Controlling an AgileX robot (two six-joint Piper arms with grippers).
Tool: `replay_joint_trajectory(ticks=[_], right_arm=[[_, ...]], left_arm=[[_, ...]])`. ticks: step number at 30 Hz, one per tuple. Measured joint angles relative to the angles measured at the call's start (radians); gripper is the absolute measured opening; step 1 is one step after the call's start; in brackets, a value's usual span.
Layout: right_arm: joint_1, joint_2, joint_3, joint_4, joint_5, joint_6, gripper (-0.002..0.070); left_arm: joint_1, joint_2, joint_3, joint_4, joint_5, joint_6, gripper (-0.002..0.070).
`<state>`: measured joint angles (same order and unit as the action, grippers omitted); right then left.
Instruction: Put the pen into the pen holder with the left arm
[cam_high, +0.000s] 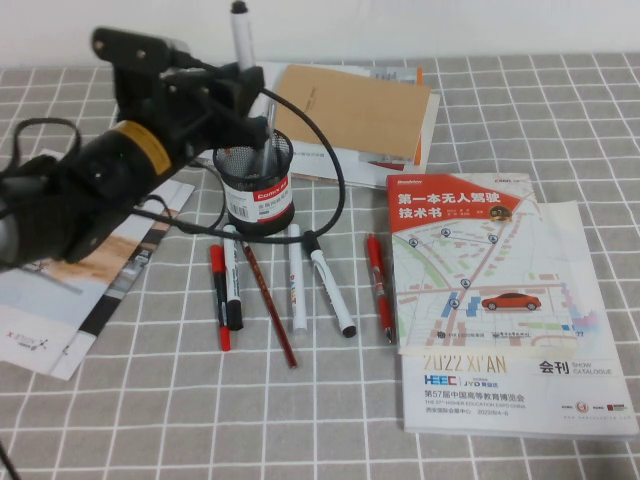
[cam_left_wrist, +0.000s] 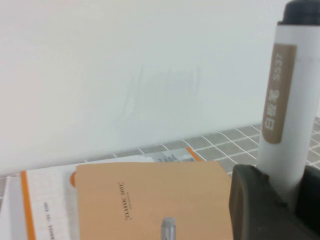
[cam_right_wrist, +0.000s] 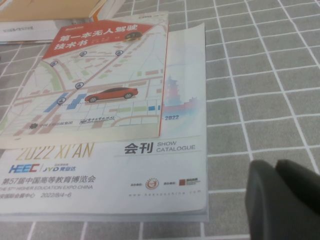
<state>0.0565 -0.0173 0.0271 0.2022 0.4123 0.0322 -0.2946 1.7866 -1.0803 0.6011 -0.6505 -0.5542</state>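
Black mesh pen holder (cam_high: 258, 190) sits right under the left hand (cam_high: 243, 88), so it's nearly there.

Left hand is clamped on the pen (cam_high: 241, 35), upright, black end up, lower end over the cup mouth. Risk imo: a grey pen (cam_high: 268, 125) already stands in the cup, so the marker could snag it or the rim and tip the holder. Loose pens (cam_high: 290, 285) lie on the bench just in front of the holder, tan notebook (cam_high: 345, 105) behind. Right hand (cam_right_wrist: 287, 202) is parked by the catalogue (cam_high: 500, 330); can't tell its grip.

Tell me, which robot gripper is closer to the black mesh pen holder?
The left. The left gripper holds the marker upright just above the pen holder; the right gripper is away over the tablecloth beside the show catalogue.
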Motion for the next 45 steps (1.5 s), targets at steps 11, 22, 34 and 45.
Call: replay_joint_trajectory(ticks=[11, 22, 34, 45], right_arm=[[0.0, 0.0, 0.0, 0.0, 0.0, 0.0, -0.0013], [0.0, 0.0, 0.0, 0.0, 0.0, 0.0, -0.0013], [0.0, 0.0, 0.0, 0.0, 0.0, 0.0, -0.0013], [0.0, 0.0, 0.0, 0.001, 0.0, 0.0, -0.0013]], left_arm=[[0.0, 0.155, -0.086, 0.061, -0.003, -0.015, 0.0119], [0.0, 0.206, -0.102, 0.117, 0.044, 0.028, 0.0119], [0.0, 0.194, -0.111, 0.145, 0.142, -0.057, 0.0286], [0.0, -0.148, -0.103, 0.298, 0.407, -0.286, 0.006]])
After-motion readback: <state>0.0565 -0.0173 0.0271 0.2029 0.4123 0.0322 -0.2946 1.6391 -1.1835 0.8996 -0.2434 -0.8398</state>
